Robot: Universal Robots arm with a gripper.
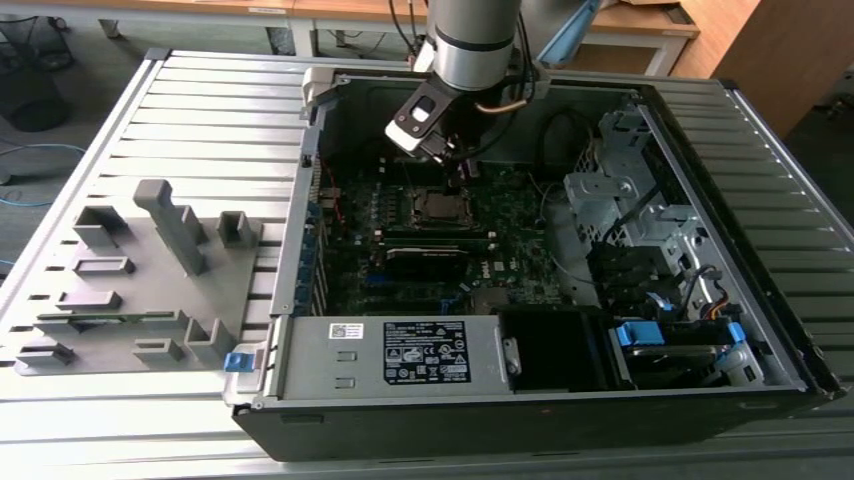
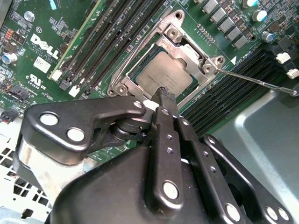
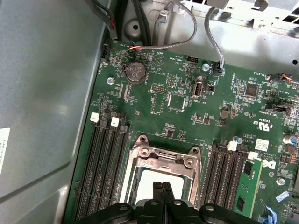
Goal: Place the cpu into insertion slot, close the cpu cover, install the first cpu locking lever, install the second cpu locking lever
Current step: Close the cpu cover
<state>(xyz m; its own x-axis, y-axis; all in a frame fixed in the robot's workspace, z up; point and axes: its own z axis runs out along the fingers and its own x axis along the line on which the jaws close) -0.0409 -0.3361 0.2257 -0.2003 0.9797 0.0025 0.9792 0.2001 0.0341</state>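
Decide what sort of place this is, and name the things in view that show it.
Probably a robotics lab or workshop bench: a robot arm reaches into an open computer case lying on a slatted metal table, a grey parts fixture sits beside it, and wooden desks stand behind.

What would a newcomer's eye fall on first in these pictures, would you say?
The shut black gripper, poised close over the cpu, which lies framed by the silver cpu cover on the green motherboard. In the exterior view, the grey arm reaches down into the open computer case.
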